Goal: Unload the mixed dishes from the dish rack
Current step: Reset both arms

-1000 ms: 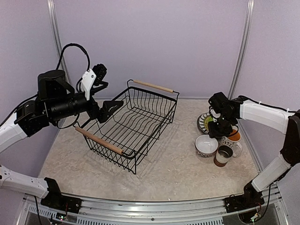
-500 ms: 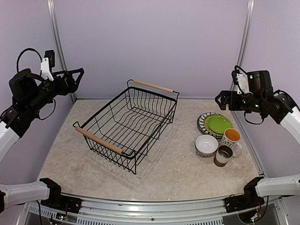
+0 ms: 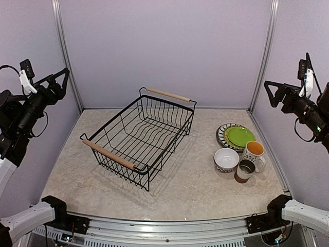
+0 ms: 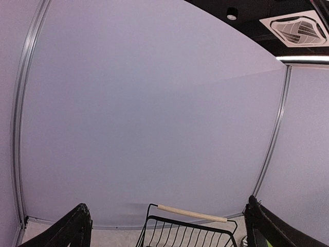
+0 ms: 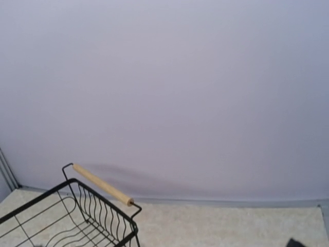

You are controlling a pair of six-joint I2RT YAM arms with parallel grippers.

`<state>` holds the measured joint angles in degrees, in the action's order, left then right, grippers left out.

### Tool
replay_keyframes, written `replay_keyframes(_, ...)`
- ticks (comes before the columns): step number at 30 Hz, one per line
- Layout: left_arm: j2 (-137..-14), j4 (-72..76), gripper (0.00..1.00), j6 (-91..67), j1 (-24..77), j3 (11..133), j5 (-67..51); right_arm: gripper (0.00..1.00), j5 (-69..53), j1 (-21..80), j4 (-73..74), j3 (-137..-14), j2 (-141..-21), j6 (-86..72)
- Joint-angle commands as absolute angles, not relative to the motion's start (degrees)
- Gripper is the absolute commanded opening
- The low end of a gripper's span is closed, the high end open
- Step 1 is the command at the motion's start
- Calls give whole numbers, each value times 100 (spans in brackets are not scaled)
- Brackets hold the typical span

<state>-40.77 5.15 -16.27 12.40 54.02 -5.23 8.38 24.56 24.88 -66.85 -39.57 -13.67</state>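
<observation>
While both arms are hanging high at the sides, with the left tool [image 3: 59, 82] at about 9 o'clock and the right tool [image 3: 272, 93] at about 3 o'clock in the top view, nothing is being held: each tool is showing its fingers spread wide, and in the left wrist view the fingers [image 4: 72, 230] are standing far apart at the lower corners. The dish rack [image 3: 146, 135] is sitting askew in the middle of the surface [image 3: 195, 193], and no dish is showing inside it. The dishes are all standing together at about 4 o'clock from it: the lime green plate [image 3: 240, 136] is lying on the striped plate [image 3: 220, 136], the white bowl [image 3: 226, 159] is sitting just in front, and the orange-lined mug [image 3: 254, 151] and the small brown mug [image 3: 245, 170] are standing so close that I cannot tell whether they are touching. I am judging the unloading as finished, and the danger is now lying in the folding down of the arms. The group is sitting near the 3 o'clock edge, between the right tool above and the right arm's base [image 3: 266, 220] at 5 o'clock; if this arm is descending too directly, a link could be striking the tall mugs, tipping them against the bowl or off the edge. The left arm, coming down, could be catching the near wooden handle [image 3: 109, 154] and dragging the light rack.
</observation>
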Motion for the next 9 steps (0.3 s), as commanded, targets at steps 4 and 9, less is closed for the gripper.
replay_keyframes(4, -4038, 782, 99, -1639, 1135, 5291, -434, 100, 1004, 2408, 2258, -6557, -3762, -1217)
replay_keyframes(9, -4097, 801, 99, -1706, 1115, 5260, -437, 100, 1042, 2408, 2312, -6557, -3820, -1236)
